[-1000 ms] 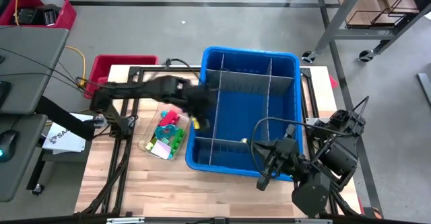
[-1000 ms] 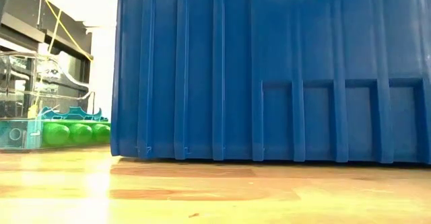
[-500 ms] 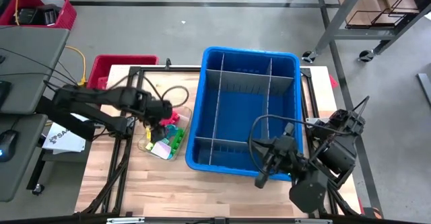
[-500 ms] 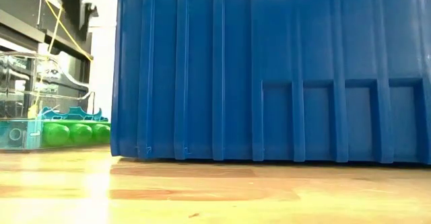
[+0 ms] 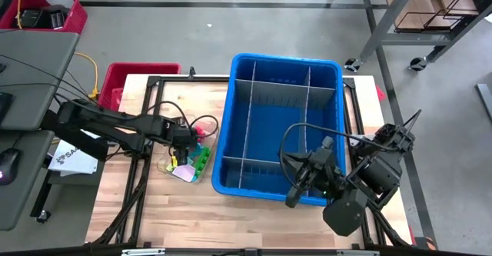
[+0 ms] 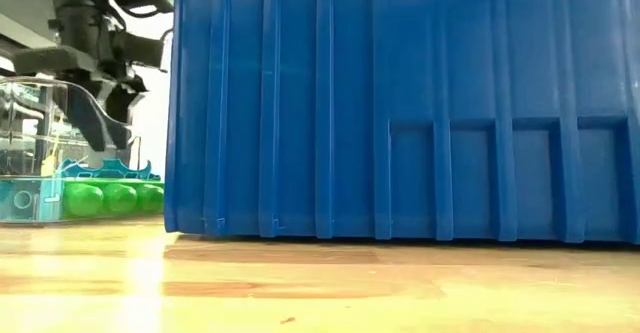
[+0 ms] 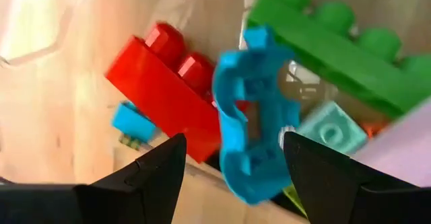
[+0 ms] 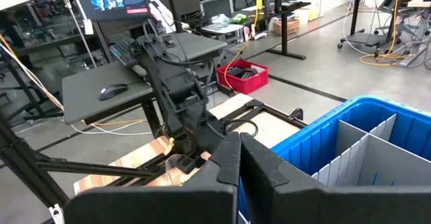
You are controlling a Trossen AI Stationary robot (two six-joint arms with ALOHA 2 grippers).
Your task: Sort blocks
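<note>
Several toy blocks lie in a clear tray (image 5: 201, 166) left of the blue bin (image 5: 227, 133). Among them are a red block (image 7: 168, 83), a green one (image 7: 337, 46), a bright blue piece (image 7: 252, 123), a pale teal one (image 7: 331, 126) and a lilac one (image 7: 404, 150). My left gripper (image 5: 184, 142) points down into the tray, open, its fingers (image 7: 145, 173) on either side of the blue piece; the low view shows it above the green block (image 6: 100, 198). My right gripper (image 5: 296, 197) hangs shut over the bin's near right corner, holding nothing.
The blue bin (image 6: 400, 103) is split into compartments by grey dividers (image 5: 269, 91) and stands close beside the tray. A red crate (image 5: 142, 73) sits behind the table's far left corner. A desk with a mouse (image 5: 8, 164) stands off the left edge.
My left gripper has swung from the bin's left wall toward the table's left edge and come down into the clear tray, tipping to point more steeply down. It has stayed open. My right arm has kept still.
</note>
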